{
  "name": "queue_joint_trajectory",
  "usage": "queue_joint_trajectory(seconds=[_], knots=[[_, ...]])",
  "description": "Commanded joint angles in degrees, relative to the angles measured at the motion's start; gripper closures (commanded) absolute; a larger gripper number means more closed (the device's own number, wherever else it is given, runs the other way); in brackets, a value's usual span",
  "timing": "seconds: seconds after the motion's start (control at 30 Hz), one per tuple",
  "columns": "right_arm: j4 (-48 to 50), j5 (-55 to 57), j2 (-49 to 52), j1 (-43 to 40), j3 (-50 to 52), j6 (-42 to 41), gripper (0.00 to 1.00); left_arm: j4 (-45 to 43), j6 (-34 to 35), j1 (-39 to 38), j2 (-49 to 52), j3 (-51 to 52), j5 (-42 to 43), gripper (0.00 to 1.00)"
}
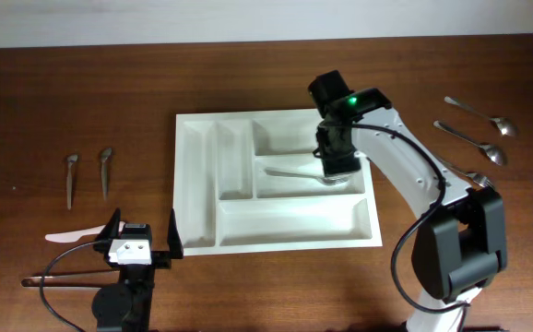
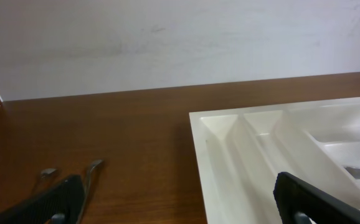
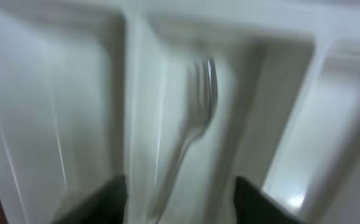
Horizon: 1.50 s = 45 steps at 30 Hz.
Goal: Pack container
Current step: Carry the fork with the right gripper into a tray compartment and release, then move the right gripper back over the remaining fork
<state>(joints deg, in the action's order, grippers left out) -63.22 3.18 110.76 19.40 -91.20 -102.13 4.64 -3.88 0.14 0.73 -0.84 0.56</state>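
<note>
**Fig. Right arm over the tray, fork set down.** The container (image 1: 294, 221), a white five-compartment tray, lies at mid-table. A fork (image 1: 290, 172) rests in the middle of its three wide compartments, with its long axis running left to right along that compartment. The right gripper (image 1: 336, 174) hangs directly over the fork's right end, pointing straight down. The right arm reaches in from its base at the near right, elbow bent, with the forearm crossing the tray's right rim.

In the blurred right wrist view, the fork (image 3: 198, 106) runs away from the gripper (image 3: 180, 193) between two compartment walls (image 3: 68, 93), tines farthest. Both dark fingers stand clear of the thin handle, so the fork appears released and lying free.

The left gripper (image 1: 142, 232) waits, spread wide and empty, just off the tray's near left corner. It faces the back of the table, past the tray's left side.

Loose spoons (image 1: 474, 140) lie on the table to the far right, well apart from the tray. The right arm is much the nearer to them. Judged from this, the next move is a lift clear of the walls, then a swing right.
</note>
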Motion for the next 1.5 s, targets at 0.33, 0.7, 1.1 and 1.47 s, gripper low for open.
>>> queue_joint_trajectory(seconds=[0.33,0.7,1.1,1.47], knots=[[-0.28,3.72,-1.42,-25.44,-2.89,24.17,0.01,0.09,-1.11,0.28,-0.39,0.35,-0.42,0.01],[1.29,1.62,1.77,-37.35,-1.81,19.1,0.01,0.09,-1.11,0.28,-0.39,0.35,-0.42,0.01],[2.8,-1.36,8.61,-40.83,-1.81,13.4,0.0,0.09,-1.11,0.28,-0.39,0.35,-0.39,0.01],[4.76,-1.46,11.47,-43.69,-1.81,12.24,0.01,0.09,-1.11,0.28,-0.39,0.35,-0.42,0.01]])
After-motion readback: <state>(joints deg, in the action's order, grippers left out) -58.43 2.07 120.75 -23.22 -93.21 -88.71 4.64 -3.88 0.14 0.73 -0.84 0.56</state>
